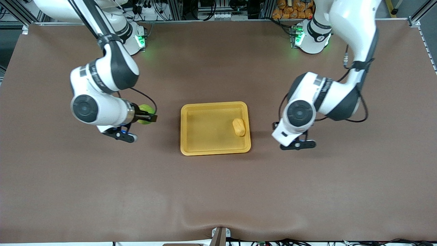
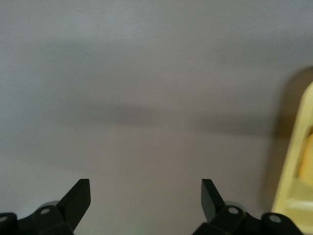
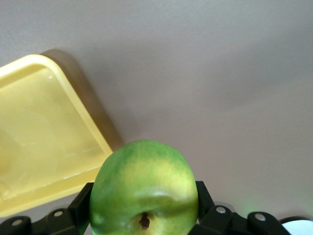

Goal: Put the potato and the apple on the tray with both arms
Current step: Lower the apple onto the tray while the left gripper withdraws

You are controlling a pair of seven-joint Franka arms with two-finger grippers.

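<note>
The yellow tray (image 1: 191,136) lies mid-table. The yellow-tan potato (image 1: 239,127) lies in it, near the rim toward the left arm's end. My right gripper (image 1: 147,116) is shut on the green apple (image 1: 146,110) and holds it over the bare table beside the tray, toward the right arm's end. In the right wrist view the apple (image 3: 144,181) fills the space between the fingers, stem dimple facing the camera, with a tray corner (image 3: 44,127) ahead. My left gripper (image 2: 145,188) is open and empty over the table beside the tray rim (image 2: 298,161), toward the left arm's end.
The brown table cover (image 1: 218,191) is bare around the tray. The arms' green-lit bases (image 1: 140,41) stand along the table edge farthest from the front camera.
</note>
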